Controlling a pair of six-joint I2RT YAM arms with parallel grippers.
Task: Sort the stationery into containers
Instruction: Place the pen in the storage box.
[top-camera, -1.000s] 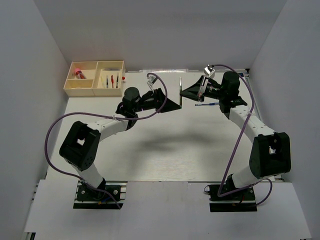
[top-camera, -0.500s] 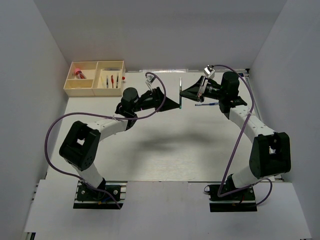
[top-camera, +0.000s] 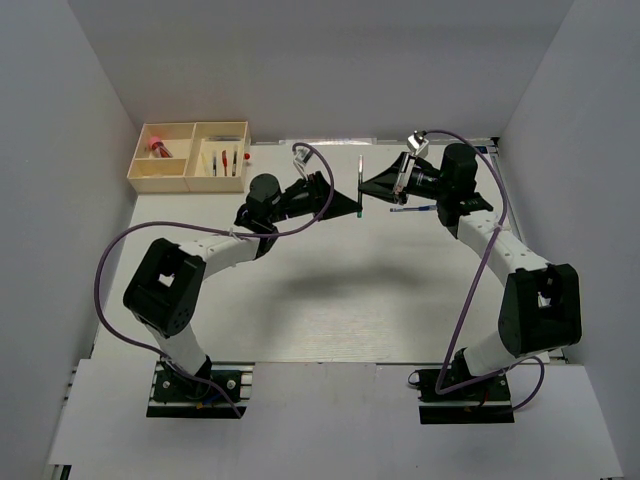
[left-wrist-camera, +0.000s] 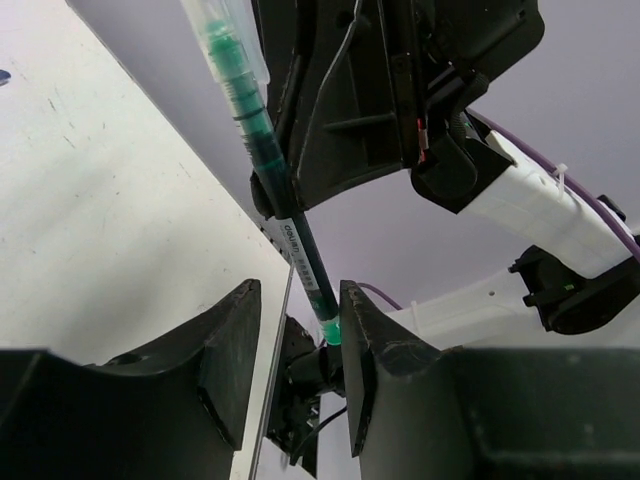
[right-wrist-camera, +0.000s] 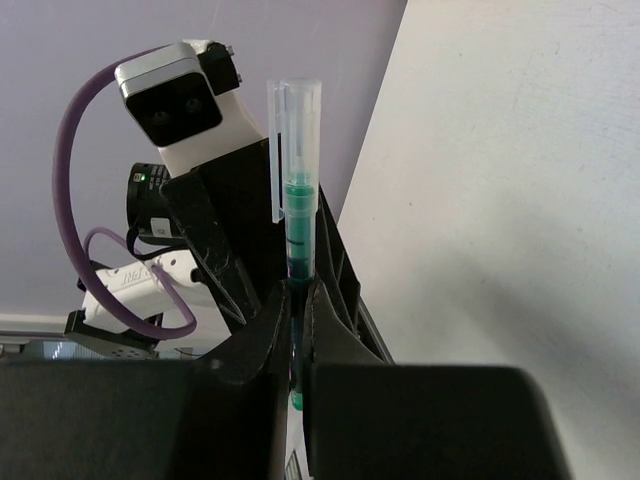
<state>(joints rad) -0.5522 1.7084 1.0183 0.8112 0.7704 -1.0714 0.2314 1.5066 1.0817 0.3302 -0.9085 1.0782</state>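
Plain white walls box in a white counter (top-camera: 330, 290), and the two arms meet above its far middle. The right end effector (right-wrist-camera: 298, 296) is clamped on a slim clear-barrelled pen with green ink (right-wrist-camera: 298, 215). It pinches the lower barrel, so the clear clipped cap stands free above the fingers. The left end effector (left-wrist-camera: 297, 295) has its jaws apart, bracketing the same pen near its green end. The barrel lies close against one finger, but nothing is squeezed.

At the far left corner sits the shallow cream-beige plastic tray (top-camera: 137, 172). A short pink cylinder (top-camera: 158, 147) lies in one small compartment and several thin pens in the larger one. A thin blue pen (top-camera: 415, 209) lies on the counter beside the right arm.

The held pen should be light and stiff, though its smooth round plastic is likely slippery and may swivel in a narrow two-finger pinch. The bare barrel looks like the best place to grip, squarely across the pads and close to the existing grip. The cap is a poor hold, since it could slide off.
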